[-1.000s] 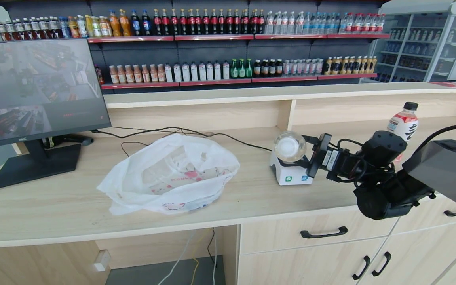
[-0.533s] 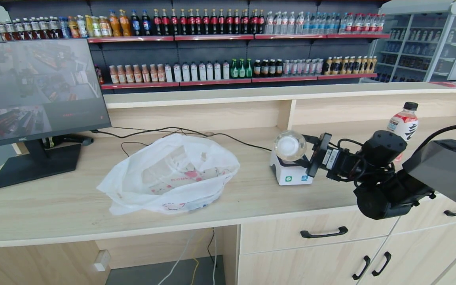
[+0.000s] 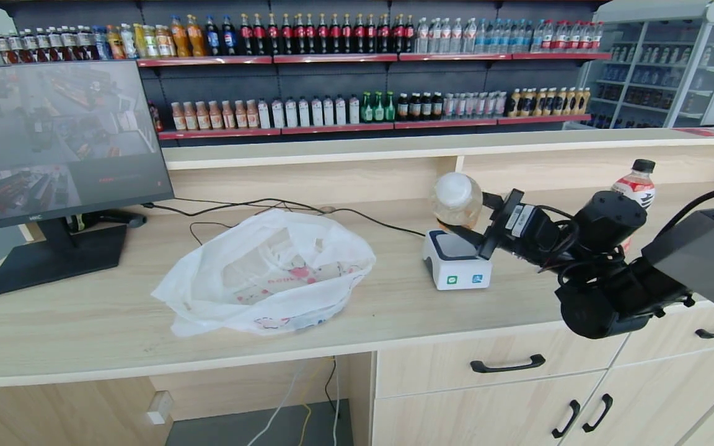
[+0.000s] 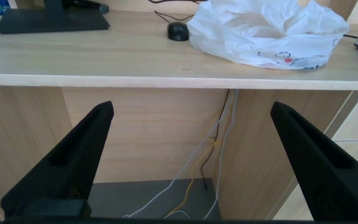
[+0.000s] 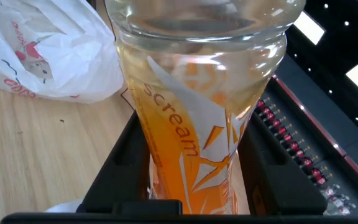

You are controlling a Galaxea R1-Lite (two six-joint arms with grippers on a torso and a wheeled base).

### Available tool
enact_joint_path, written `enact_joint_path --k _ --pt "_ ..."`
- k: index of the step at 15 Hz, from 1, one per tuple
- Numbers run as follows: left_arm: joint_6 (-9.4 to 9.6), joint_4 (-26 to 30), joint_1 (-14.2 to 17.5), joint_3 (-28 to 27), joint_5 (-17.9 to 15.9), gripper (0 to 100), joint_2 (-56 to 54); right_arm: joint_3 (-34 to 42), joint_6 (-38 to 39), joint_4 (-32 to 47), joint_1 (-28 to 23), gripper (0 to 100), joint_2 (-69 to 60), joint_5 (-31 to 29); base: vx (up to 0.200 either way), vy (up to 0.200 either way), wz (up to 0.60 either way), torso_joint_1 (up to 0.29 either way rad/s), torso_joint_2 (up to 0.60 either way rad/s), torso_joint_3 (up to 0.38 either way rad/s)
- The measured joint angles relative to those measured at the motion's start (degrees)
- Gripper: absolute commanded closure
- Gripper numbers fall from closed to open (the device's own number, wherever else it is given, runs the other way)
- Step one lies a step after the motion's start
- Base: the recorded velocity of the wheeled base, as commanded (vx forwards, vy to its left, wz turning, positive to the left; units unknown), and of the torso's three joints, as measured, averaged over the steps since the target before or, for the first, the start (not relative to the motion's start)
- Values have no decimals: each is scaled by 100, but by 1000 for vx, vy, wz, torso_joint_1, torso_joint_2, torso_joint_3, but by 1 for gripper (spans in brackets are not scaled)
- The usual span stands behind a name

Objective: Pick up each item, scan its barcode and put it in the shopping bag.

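A clear bottle of orange drink (image 3: 455, 199) is held lying sideways, its cap toward me, in the air above the white scanner (image 3: 456, 263) on the counter. My right gripper (image 3: 486, 224) is shut on it. In the right wrist view the bottle (image 5: 197, 112) sits between the black fingers (image 5: 120, 168). The white shopping bag (image 3: 270, 272) lies open on the counter left of the scanner. A second bottle with a black cap (image 3: 636, 184) stands behind my right arm. My left gripper (image 4: 191, 168) is open, low in front of the counter, with the bag (image 4: 272, 31) above it.
A monitor (image 3: 59, 142) on a black stand takes the counter's left end, with cables (image 3: 258, 204) running behind the bag. A black mouse (image 4: 178, 31) lies beside the bag. A raised ledge (image 3: 444, 145) backs the counter; drawers (image 3: 506, 364) are below.
My right gripper has lifted the bottle up off the scanner and a little away from it. The bag and the scanner have not moved.
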Motion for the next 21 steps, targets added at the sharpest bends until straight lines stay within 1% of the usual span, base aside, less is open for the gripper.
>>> enact_joint_path --k 1,3,7,9,11,14,16,17,19,21 --pt "0 0 0 0 2 0 0 63 99 -2 22 100 -101 -205 0 0 0 0 0 0" --pt "2 0 0 0 0 0 0 273 516 2 130 100 -366 -844 0 0 0 0 0 0" --pt "0 0 0 0 0 0 0 706 1178 -13 450 100 -1011 -1480 0 0 0 0 0 0" --pt "0 0 0 0 0 0 0 1348 1541 -5 596 100 -1504 -2042 0 0 0 0 0 0" --pt "2 0 0 0 0 0 0 2161 1991 -16 678 100 -2111 -2871 0 0 0 0 0 0" --pt "0 0 0 0 0 0 0 3383 3181 0 750 100 -3018 -4067 0 0 0 0 0 0" --pt "0 0 0 0 0 0 0 3962 3879 -7 741 100 -3572 -4712 0 0 0 0 0 0" --pt "0 0 0 0 0 0 0 4168 3950 -16 745 100 -3777 -4814 0 0 0 0 0 0" --pt "0 0 -2 0 0 0 0 4406 3963 -5 769 100 -4011 -4824 0 0 0 0 0 0" --pt "0 0 0 0 -2 0 0 4676 3827 4 758 100 -4148 -4843 0 0 0 0 0 0"
